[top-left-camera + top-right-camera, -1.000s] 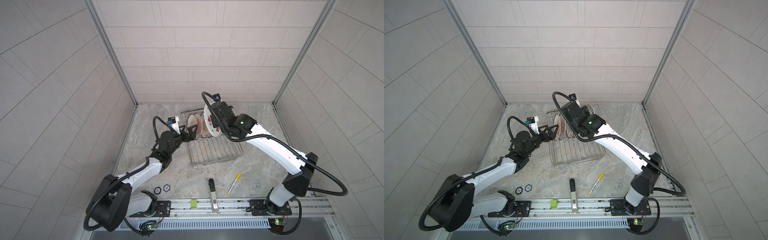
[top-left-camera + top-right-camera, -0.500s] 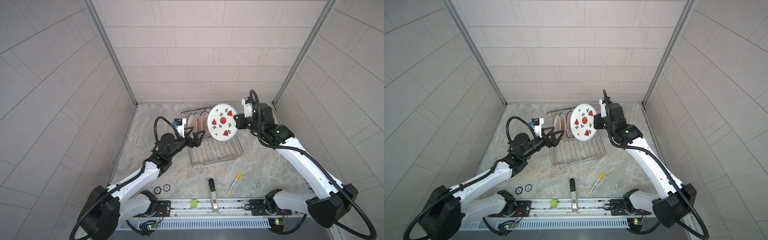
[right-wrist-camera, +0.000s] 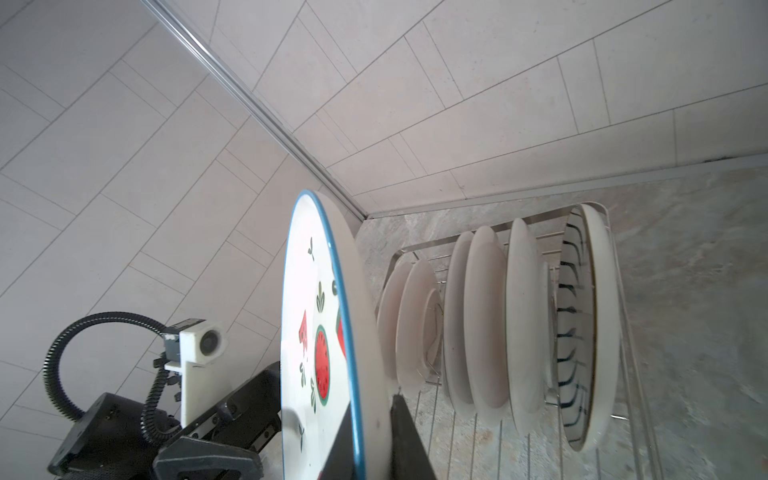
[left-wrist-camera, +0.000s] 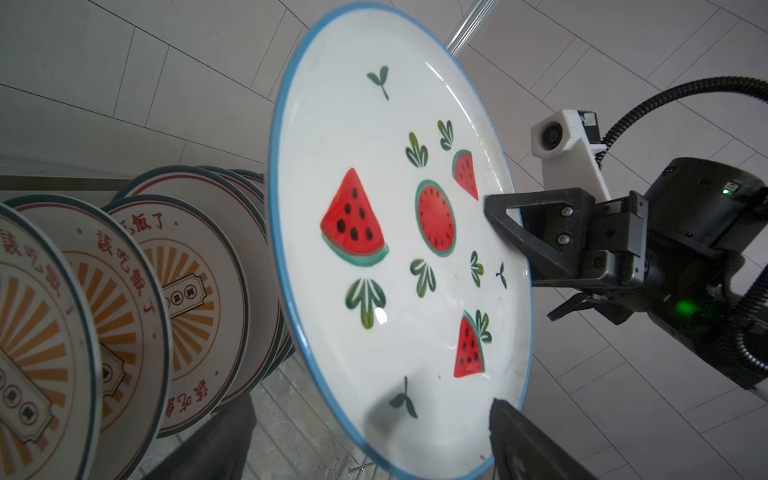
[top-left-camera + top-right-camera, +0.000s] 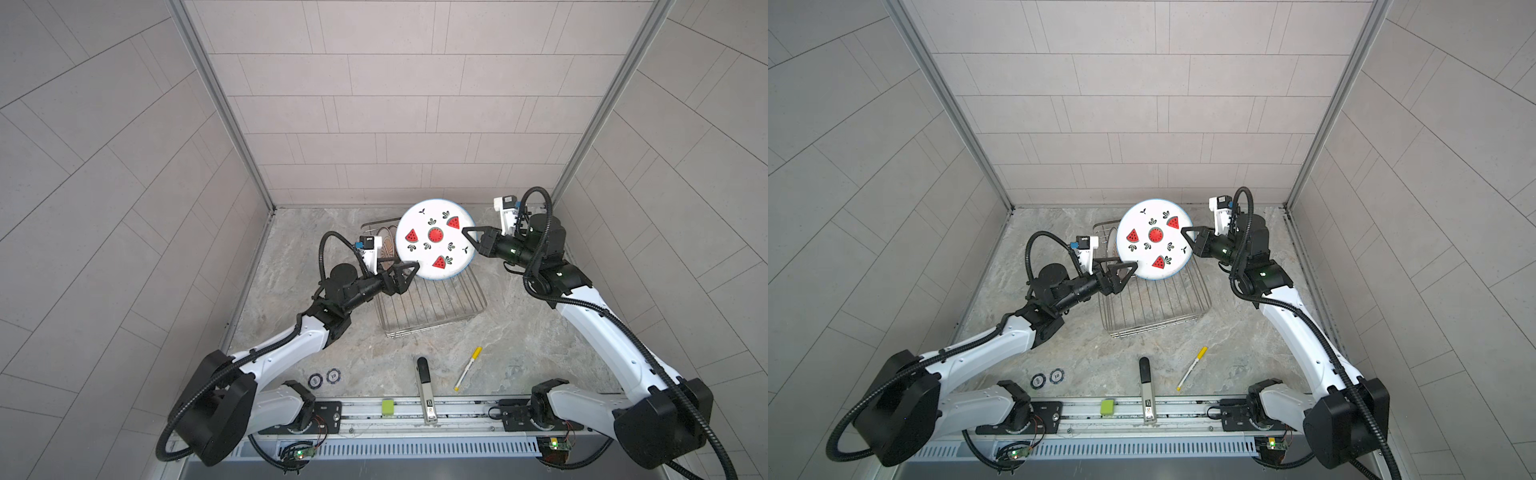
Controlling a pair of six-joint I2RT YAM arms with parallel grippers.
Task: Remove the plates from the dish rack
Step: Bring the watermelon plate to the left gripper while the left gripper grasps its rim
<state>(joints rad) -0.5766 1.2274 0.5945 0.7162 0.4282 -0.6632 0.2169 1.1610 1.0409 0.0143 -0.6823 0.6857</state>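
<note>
My right gripper (image 5: 468,232) (image 3: 374,449) is shut on the rim of a white plate (image 5: 434,243) (image 5: 1154,239) with a blue edge and red watermelon slices, held on edge in the air above the dish rack (image 5: 432,311) (image 5: 1154,309). At the opposite rim, my left gripper (image 5: 410,267) (image 4: 374,440) is open, one finger on each side of that plate (image 4: 399,249). Several other plates (image 4: 187,270) (image 3: 486,332) stand upright in the rack's far end, some with orange sunbursts and red characters, one with black stripes (image 3: 582,332).
On the marble table near the front lie two poker chips (image 5: 324,378), a black and silver stick (image 5: 424,380) and a yellow-capped pen (image 5: 467,368). A green block (image 5: 387,406) sits on the front rail. Tiled walls enclose the back and both sides.
The right gripper lifted the watermelon plate out of the rack and turned its face toward the front. The left gripper rose and moved in until its open fingers straddle the plate's rim.
</note>
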